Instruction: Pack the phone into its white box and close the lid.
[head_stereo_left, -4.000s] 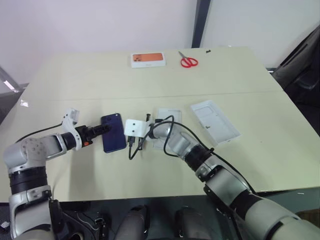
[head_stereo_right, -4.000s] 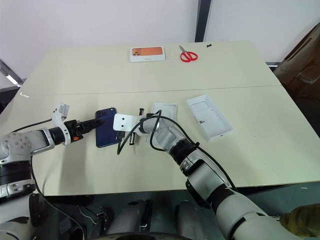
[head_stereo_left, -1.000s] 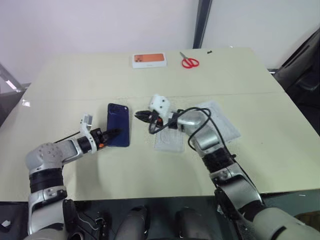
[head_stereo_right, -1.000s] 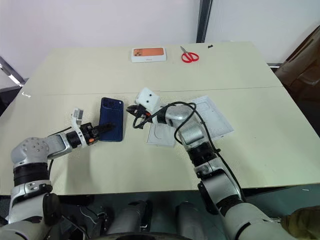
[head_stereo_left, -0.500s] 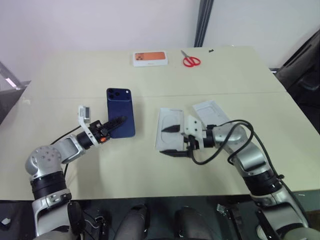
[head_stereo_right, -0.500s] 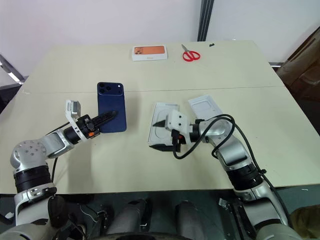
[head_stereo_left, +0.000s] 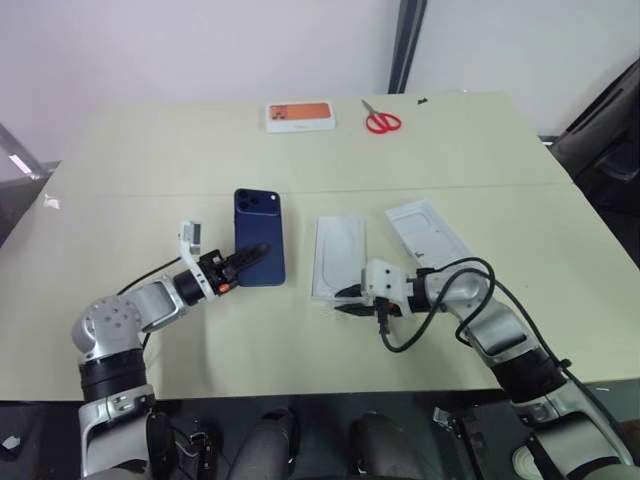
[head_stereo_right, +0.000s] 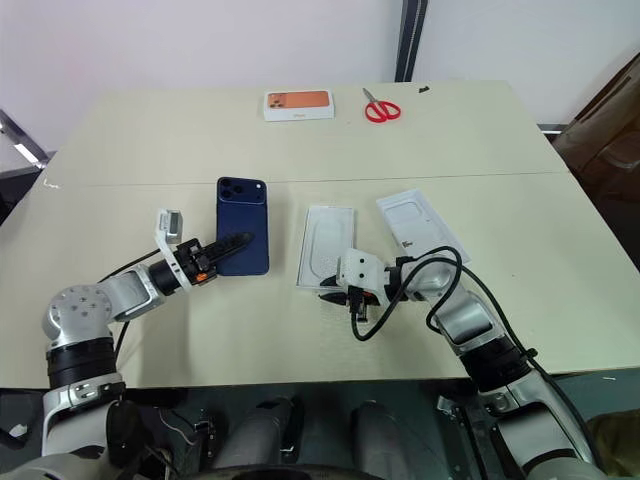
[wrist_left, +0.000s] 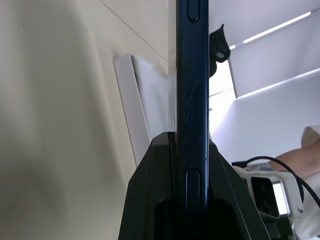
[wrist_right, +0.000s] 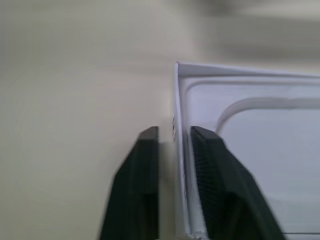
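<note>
Right gripper: nearest to you, low over the table at the near end of the white box. In your right wrist view its two black fingers straddle the box's near wall, one outside, one inside, with only a narrow gap between them. Whether the pads actually press the wall, you cannot tell.

White box: lies flat on the table, just right of centre, long side running away from you. Your wrist view shows a rounded recess outline inside it.

Left gripper: to your left, at about the same depth, pointing toward the centre. Its jaws are clamped on the phone's lower part; in your left wrist view the phone's thin edge runs straight up the picture between the two fingers.

Phone: dark navy, held roughly flat above the table in your left gripper, its back facing you with the camera cluster at the top left corner. It is left of the white box, with a strip of bare table between them.

Lid: lies just right of the white box and a little farther back, angled, open side up with a faint outline inside. It is near the box but apart from it.

Table: pale beige, with a seam running across behind the phone.

Orange-printed box: at the far edge, well apart from everything near you.

Scissors: red-handled, beside that box to its right.
</note>
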